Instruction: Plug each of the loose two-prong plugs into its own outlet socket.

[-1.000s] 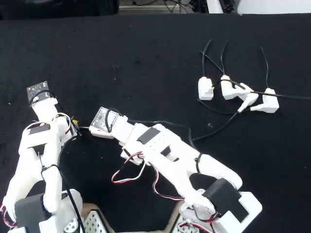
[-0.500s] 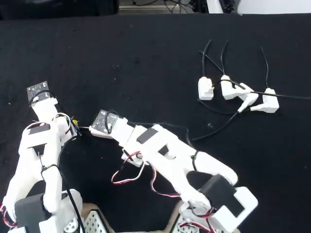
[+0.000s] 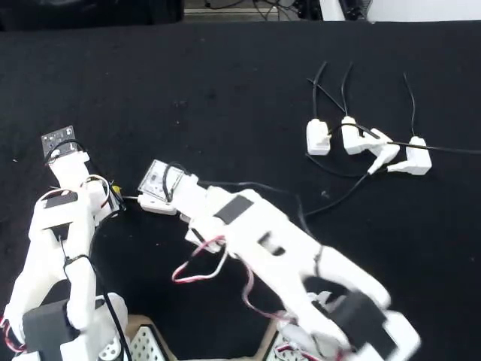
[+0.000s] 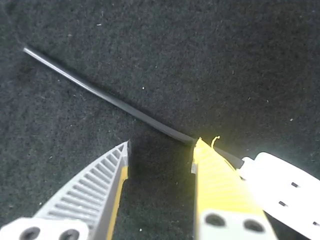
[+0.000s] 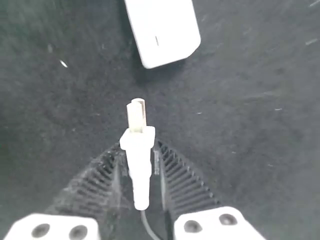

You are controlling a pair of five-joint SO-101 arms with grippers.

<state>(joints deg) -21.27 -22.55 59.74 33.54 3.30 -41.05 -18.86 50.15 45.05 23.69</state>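
White arms (image 3: 255,233) with black servo blocks (image 3: 46,327) and looping red-white cables (image 3: 192,281).

txt: none legible | labels/nos: none | signs: none | all views checked

The high camera is fixed above the desk (image 3: 225,90) and faces down from well back. Both arm bases lie at the picture's lower edge and the desk's far edge at its top.

The left wrist camera rides on the left arm (image 3: 56,226). It looks along the left arm's jaws at the desk surface from close range.

The right wrist camera rides on the right arm (image 3: 255,233). It looks along the right arm's jaws, past the plug (image 5: 140,165) clamped between them, equally close.

Both wrist views take in a white outlet block (image 4: 285,192), seen from opposing sides (image 5: 162,30). The high view covers that same patch, between the two arm ends.
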